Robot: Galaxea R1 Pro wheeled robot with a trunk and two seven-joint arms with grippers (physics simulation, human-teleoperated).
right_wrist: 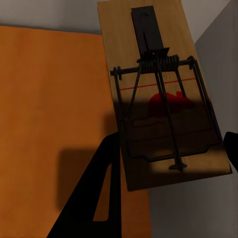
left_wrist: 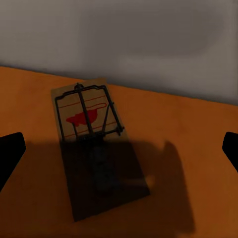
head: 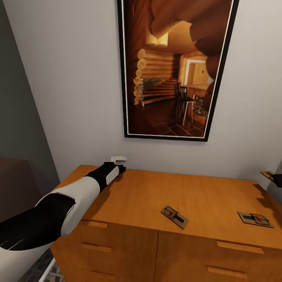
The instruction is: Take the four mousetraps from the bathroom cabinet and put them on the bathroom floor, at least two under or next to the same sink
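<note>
The left arm reaches over the back left corner of the orange-brown cabinet [head: 164,196], next to the grey wall under a framed picture [head: 172,66] of a log cabin room. The left claw [left_wrist: 119,148] is spread wide, its dark fingers apart on either side of a mousetrap [left_wrist: 96,144] lying flat on the cabinet top below it, not touching it. Two more mousetraps lie on the top, one near the front middle [head: 174,216] and one toward the right front [head: 255,219]. The right claw [right_wrist: 168,163] pinches a fourth mousetrap [right_wrist: 161,94], lifted clear past the cabinet's right end.
</note>
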